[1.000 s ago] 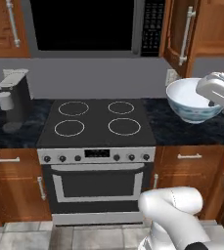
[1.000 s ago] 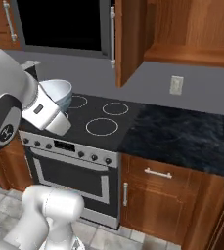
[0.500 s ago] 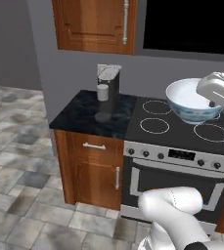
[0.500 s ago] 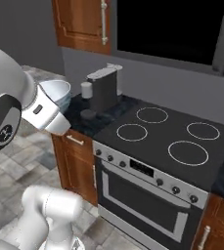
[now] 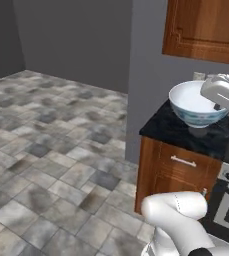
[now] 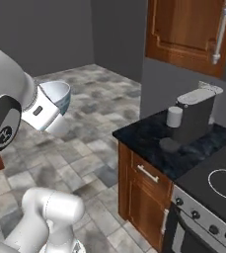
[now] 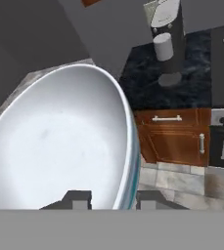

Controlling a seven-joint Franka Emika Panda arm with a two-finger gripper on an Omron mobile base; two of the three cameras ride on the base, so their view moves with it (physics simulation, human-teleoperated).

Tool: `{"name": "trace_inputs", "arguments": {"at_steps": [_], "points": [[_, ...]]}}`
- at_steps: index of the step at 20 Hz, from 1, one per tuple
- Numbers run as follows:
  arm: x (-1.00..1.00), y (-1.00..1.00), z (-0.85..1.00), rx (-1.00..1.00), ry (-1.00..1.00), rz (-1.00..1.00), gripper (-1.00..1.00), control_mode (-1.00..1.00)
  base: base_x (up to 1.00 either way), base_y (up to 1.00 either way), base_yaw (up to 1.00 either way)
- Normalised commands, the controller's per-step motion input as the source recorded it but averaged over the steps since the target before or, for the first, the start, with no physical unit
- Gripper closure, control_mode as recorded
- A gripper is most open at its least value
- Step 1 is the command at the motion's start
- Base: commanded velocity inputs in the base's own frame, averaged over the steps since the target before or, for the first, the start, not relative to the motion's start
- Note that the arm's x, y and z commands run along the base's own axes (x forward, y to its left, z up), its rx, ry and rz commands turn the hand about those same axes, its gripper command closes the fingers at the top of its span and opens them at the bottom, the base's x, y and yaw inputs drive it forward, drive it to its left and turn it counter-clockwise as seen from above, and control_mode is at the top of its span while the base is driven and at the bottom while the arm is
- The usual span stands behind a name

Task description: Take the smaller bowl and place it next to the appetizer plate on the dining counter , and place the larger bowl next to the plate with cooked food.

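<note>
One bowl, the smaller bowl, is held up in the air at the end of the arm, pale inside with a blue pattern on its outer wall. In the hand view its rim runs between the two dark fingertips of the pincer, one tip inside the bowl and one outside, so the pincer is closed narrowly on the rim and carries the bowl. In the left base view the bowl appears in front of the dark stone countertop above a wooden cabinet. In the right base view the bowl hangs to the left, over the grey tiled floor, well apart from the cabinet's near corner. A grey coffee machine stands on that dark countertop with a pale cup at its front. Right of it lies the black stovetop. A wooden wall cupboard hangs above.
</note>
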Motion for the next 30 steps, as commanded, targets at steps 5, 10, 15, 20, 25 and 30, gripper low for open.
{"name": "trace_inputs", "arguments": {"at_steps": [5,10,15,20,25,30], "points": [[0.00,0.00,0.00,0.00,0.00,0.00,1.00,1.00,0.99,0.54,0.44],[0.00,0.00,0.00,0.00,0.00,0.00,1.00,1.00,1.00,0.62,0.41],[0.00,0.00,0.00,0.00,0.00,0.00,1.00,1.00,0.95,0.85,0.37],[0.00,0.00,0.00,0.00,0.00,0.00,1.00,1.00,0.95,0.86,0.28],[0.00,0.00,0.00,0.00,0.00,0.00,1.00,1.00,0.87,0.88,0.26],[0.00,0.00,0.00,0.00,0.00,0.00,1.00,1.00,0.66,0.95,0.30]]}}
